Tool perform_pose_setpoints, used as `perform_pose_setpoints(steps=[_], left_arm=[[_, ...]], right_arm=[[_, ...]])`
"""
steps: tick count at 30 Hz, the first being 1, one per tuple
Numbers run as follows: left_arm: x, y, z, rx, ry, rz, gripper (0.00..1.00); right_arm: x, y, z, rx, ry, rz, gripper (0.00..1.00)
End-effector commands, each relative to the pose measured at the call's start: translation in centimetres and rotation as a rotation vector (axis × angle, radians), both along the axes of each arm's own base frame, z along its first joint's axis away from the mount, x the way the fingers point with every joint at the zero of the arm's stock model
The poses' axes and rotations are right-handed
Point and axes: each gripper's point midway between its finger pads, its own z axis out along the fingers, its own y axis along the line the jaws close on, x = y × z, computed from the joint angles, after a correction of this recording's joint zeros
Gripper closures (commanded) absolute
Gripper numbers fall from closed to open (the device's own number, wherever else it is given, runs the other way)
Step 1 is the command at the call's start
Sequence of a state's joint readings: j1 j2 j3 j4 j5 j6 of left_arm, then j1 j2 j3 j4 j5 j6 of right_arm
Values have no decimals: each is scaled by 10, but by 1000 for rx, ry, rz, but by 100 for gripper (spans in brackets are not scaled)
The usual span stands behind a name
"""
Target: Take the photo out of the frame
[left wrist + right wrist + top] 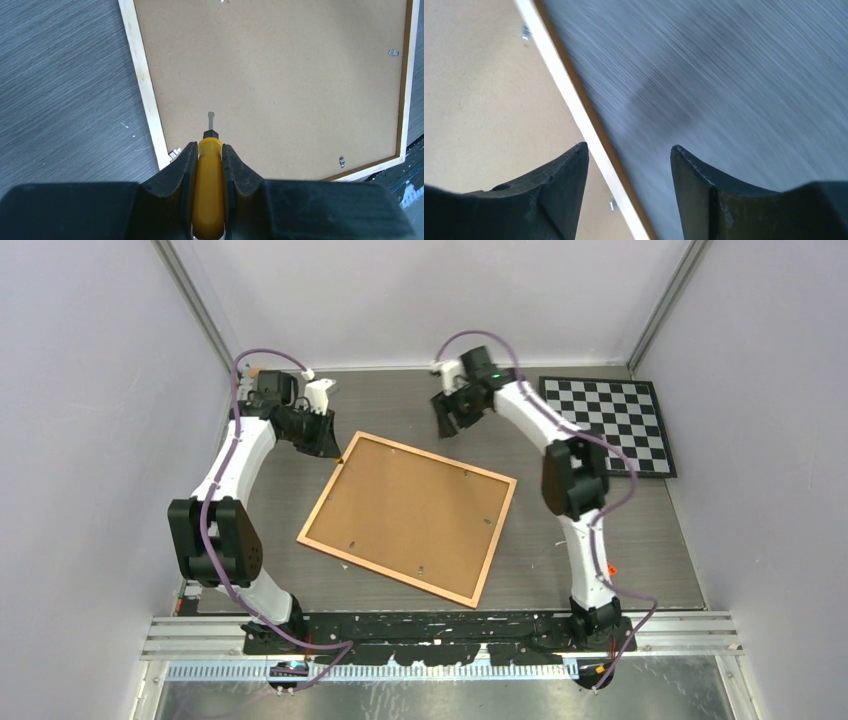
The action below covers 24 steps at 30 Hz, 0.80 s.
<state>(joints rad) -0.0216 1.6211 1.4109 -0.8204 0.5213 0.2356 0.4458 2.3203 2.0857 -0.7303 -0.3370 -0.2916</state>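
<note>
Pinched tight between the jaws of the left gripper (210, 150), a yellow-handled screwdriver (209, 195) fills the bottom of the left wrist view, its short flat blade sticking out ahead of them.

The frame (408, 517) lies flat and back up on the table (600, 540), between the two grippers and askew to the table's edges. Its plain brown back spreads ahead of the left jaws. The blade's tip is over that board, just inside the pale wooden border; whether it touches I cannot tell. A small metal clip (175, 152) sits just left of those jaws, at the frame's corner.

The right gripper (629, 150) has its jaws spread with nothing between them. The frame's border runs slantwise beneath the gap, with board on the left jaw's side and bare table on the right jaw's side.

That table is dark grey and wood-grained, streaked with blur in the right wrist view. Pale walls (100, 390) close it in on three sides.

Only the top view shows the checkerboard (610, 425), flat at the far right corner, to the right of the right jaws and well apart from the frame. Only the wrist views show the clips plainly.
</note>
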Motion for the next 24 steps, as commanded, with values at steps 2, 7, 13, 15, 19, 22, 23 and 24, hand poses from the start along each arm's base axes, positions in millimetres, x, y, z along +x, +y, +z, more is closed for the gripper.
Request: perform_pose_setpoints(steps=[2, 7, 13, 15, 19, 22, 23, 24], left_arm=[[5, -6, 12, -34, -54, -11, 100], [6, -5, 11, -31, -57, -4, 100], [8, -6, 10, -34, -53, 2, 100], [10, -5, 10, -35, -55, 12, 100], [11, -4, 13, -30, -66, 17, 100], [9, -2, 14, -16, -78, 18, 100], [8, -1, 14, -12, -80, 19, 100], [7, -1, 13, -10, -79, 19, 100]], right_arm=[[-19, -99, 74, 127, 107, -488, 34], [-88, -139, 50, 101, 258, -601, 34], [-136, -153, 23, 57, 351, -648, 34], [-145, -152, 9, 47, 407, -656, 34], [-157, -153, -14, 12, 487, -673, 35], [-166, -158, -28, -15, 519, -702, 36], [-169, -159, -32, -19, 531, -715, 36], [-169, -158, -36, -16, 542, -722, 37]])
